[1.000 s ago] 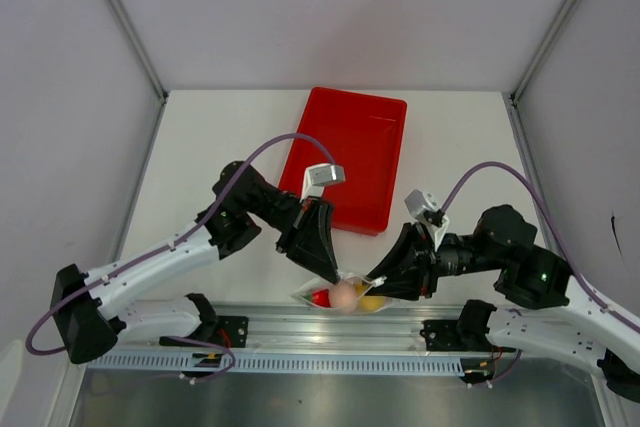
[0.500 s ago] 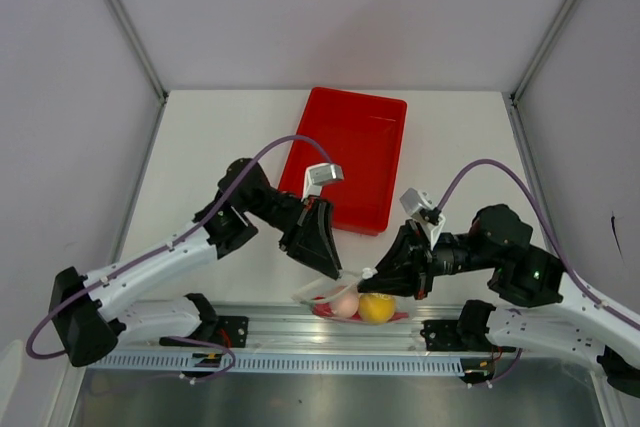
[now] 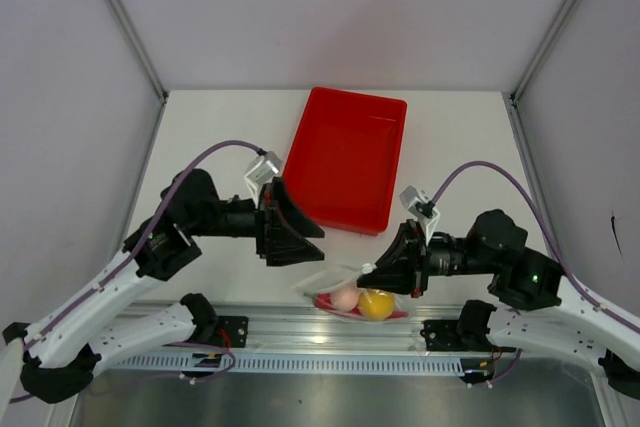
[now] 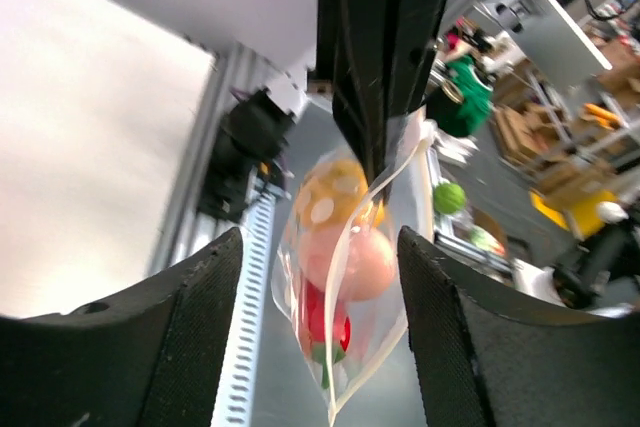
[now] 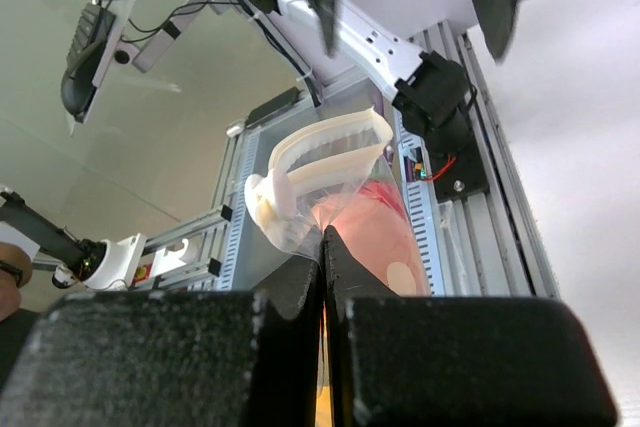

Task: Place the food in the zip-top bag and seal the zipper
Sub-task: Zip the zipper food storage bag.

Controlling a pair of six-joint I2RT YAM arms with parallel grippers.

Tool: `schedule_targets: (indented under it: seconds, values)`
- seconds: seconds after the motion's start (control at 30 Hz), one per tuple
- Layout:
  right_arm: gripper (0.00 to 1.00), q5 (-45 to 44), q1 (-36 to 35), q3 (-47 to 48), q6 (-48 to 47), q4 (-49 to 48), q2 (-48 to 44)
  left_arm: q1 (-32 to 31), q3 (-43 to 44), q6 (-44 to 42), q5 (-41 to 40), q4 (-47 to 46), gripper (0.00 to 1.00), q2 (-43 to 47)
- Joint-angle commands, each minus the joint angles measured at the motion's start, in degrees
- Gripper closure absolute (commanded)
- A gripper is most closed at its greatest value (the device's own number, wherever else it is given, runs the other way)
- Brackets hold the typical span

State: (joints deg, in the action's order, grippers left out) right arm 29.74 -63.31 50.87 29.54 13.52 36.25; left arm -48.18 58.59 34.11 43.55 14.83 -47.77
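The zip-top bag (image 3: 340, 287) hangs at the table's near edge over the rail, and my right gripper (image 3: 364, 276) is shut on its top corner. Through the clear plastic I see the yellow fruit (image 3: 376, 304), the pale pink ball (image 3: 345, 297) and the red chili (image 4: 326, 319). The white zipper (image 5: 330, 143) strip curves just beyond my right gripper (image 5: 325, 239). My left gripper (image 3: 312, 247) is open, left of the bag and apart from it. In the left wrist view the bag (image 4: 345, 277) hangs past the wide-apart fingers (image 4: 200, 337), touching neither.
The large red tray (image 3: 378, 119) lies on the table behind both grippers. The aluminium rail (image 3: 260, 327) runs along the near edge under the bag. White walls close in the table on the left, back and right.
My left gripper let go of the bag, opened and drew back to the left. My right gripper closed on the bag's corner and now holds it alone; the bag sagged lower.
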Motion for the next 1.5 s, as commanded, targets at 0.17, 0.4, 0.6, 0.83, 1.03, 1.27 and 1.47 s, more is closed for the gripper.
schedule_targets:
  seconds: [0.17,0.4,0.6,0.83,1.03,1.27,1.47]
  values:
    - [1.0,0.9,-0.3,-0.2,3.0,-2.3,4.3,-3.0,3.2,-9.2,-0.8,-1.0,0.26,1.3]
    - [1.0,2.0,-0.4,-0.3,3.9,-3.9,7.0,-6.0,2.5,-11.4,-2.8,-1.2,0.2,0.2]
    - [1.0,2.5,-0.4,-0.7,4.6,-6.0,8.7,-8.1,2.9,-12.0,-3.6,-1.5,0.21,-1.5]
    - [1.0,3.2,-0.4,0.5,5.1,-6.9,10.9,-9.3,2.6,-12.8,-6.4,-0.3,0.27,-0.8]
    - [1.0,2.0,-0.1,1.2,5.5,-7.4,12.6,-10.1,1.6,-13.7,-9.4,1.3,0.34,1.0]
    - [1.0,1.3,0.6,1.2,6.1,-8.1,13.1,-11.0,0.8,-14.6,-11.0,2.9,0.4,1.4]
    - [1.0,0.2,0.6,0.7,6.1,-8.6,12.8,-11.4,1.4,-15.2,-11.3,3.6,0.37,0.4]
